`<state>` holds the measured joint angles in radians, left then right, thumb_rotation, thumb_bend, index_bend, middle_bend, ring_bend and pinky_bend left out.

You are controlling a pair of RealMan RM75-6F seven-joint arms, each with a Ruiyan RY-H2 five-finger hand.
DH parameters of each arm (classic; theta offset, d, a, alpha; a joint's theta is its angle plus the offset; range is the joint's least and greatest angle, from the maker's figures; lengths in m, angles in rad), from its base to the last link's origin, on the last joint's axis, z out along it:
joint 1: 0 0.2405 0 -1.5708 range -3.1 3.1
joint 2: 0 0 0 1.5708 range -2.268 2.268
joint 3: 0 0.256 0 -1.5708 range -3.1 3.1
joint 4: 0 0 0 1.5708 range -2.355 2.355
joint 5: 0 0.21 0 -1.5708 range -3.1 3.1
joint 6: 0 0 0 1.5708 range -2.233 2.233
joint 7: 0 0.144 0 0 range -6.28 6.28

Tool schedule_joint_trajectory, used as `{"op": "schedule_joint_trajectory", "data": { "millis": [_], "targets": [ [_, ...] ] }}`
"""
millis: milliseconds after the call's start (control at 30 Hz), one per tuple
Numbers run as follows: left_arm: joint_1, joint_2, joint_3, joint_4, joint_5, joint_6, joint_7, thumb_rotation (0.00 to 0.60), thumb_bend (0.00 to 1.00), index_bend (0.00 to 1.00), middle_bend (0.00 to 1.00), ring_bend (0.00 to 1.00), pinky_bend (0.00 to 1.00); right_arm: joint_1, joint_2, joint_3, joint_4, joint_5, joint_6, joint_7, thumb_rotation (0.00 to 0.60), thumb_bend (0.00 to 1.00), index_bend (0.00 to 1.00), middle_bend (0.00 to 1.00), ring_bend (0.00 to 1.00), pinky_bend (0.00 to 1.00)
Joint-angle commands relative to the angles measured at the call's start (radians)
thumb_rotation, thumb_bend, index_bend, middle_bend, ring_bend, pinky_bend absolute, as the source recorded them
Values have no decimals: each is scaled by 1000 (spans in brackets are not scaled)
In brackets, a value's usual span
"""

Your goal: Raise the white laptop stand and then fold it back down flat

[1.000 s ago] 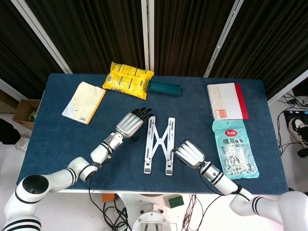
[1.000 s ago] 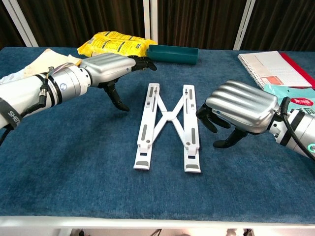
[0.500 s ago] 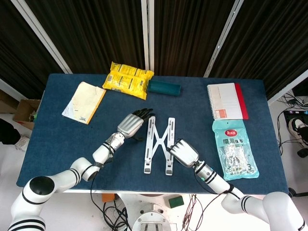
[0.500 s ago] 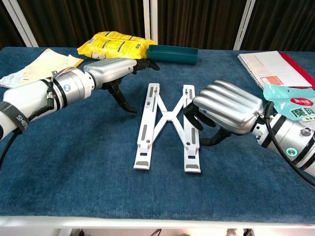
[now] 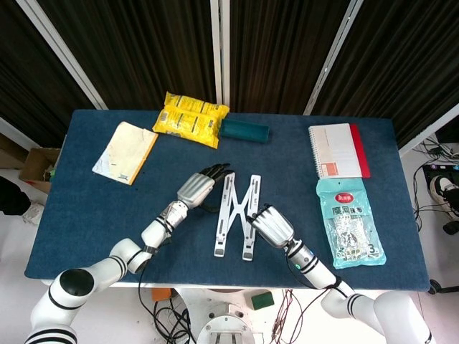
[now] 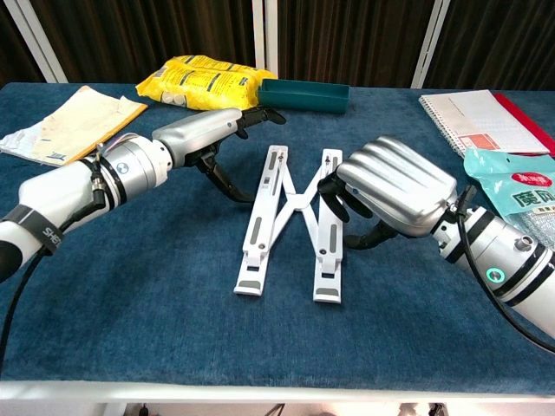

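The white laptop stand (image 5: 237, 215) (image 6: 287, 218) lies flat on the blue table, its two rails joined by an X-shaped link. My right hand (image 5: 270, 226) (image 6: 395, 192) is at its right side, with curled fingers (image 6: 335, 196) hooked over the right rail and the thumb low beside it. My left hand (image 5: 197, 188) (image 6: 205, 133) hovers by the far end of the left rail with its fingers stretched out and its thumb pointing down. It holds nothing; I cannot tell whether it touches the rail.
A yellow snack bag (image 5: 190, 119) and a green box (image 5: 244, 130) lie at the back. A paper booklet (image 5: 125, 151) is at the far left. At the right are a notebook (image 5: 337, 150) and a packet (image 5: 348, 222).
My right hand moved left onto the right rail and nudged the stand; its rails drew slightly closer. My left hand crept closer to the left rail's far end.
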<state>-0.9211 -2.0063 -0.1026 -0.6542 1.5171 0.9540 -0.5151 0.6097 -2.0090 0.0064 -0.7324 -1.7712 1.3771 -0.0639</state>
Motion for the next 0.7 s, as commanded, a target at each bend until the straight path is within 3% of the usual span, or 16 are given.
{"op": "schedule_joint_trajectory", "data": {
  "millis": [33,267,333,400,500,667,700],
  "targets": [
    [2,-10,9,13,7,7,-9,600,13,89,0,32,168,-1,-29,4,37,5,19,19,600,0,759,858,825,814],
    [10,-3,16,13,10,18,-7,600,13,89,0,32,168,9,-52,2,68,12,26,43,600,0,754,850,820,814],
    [19,18,13,4,9,37,24,600,13,89,0,32,168,14,-29,-13,35,-2,30,54,600,0,708,806,786,793],
    [39,62,6,-38,2,68,57,600,13,89,0,32,168,33,33,-30,-46,-24,24,57,600,0,611,723,708,716],
    [85,164,-10,-156,-19,121,111,600,12,89,0,32,168,88,185,-41,-265,-42,-50,45,600,0,369,541,524,450],
    [187,369,-34,-426,-75,205,212,600,11,89,0,32,167,238,492,-15,-679,-7,-347,-75,600,0,76,266,162,94],
    [205,401,-36,-468,-85,218,230,600,9,89,0,32,167,268,542,-8,-736,14,-420,-96,600,0,52,234,125,68]
  ]
}}
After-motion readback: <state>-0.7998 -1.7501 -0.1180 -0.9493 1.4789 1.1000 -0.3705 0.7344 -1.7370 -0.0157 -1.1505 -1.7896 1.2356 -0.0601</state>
